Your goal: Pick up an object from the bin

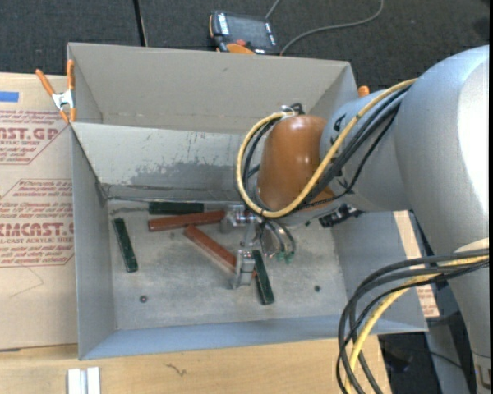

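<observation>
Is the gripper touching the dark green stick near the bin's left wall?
Apart. In the camera view the gripper sits right of centre; bare bin floor and a reddish-brown stick separate it from the dark green stick.

One camera looks down on the grey metal bin (89, 245) from above and somewhat to one side; the bin's far wall stands at the top of the frame, its near rim at the bottom; the arm (444, 138) reaches in from the right, nearer the lens, its white body crowding that side.
</observation>
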{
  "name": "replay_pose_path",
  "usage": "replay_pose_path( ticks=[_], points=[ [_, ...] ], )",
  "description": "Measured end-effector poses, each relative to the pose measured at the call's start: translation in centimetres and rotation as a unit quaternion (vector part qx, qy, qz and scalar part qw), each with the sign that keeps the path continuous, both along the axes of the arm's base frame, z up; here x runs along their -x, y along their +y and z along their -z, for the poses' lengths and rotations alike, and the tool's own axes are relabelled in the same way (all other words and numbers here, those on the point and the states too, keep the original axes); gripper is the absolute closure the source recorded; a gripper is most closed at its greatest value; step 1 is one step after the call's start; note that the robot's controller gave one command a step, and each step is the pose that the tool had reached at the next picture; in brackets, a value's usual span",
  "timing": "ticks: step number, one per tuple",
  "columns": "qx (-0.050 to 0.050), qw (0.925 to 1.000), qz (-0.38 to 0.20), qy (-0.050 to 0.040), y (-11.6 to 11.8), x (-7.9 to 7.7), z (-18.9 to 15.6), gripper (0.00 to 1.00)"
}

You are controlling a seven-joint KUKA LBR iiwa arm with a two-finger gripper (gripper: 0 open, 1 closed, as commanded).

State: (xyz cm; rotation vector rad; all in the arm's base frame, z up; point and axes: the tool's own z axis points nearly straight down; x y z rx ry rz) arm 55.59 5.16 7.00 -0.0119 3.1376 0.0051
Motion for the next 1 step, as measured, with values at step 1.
replay_pose_path(
  ticks=[1],
  points=[
    [0.001,1.0000,0.001,0.0010,-0.27,0.14,-0.01,1.00]
  ],
)
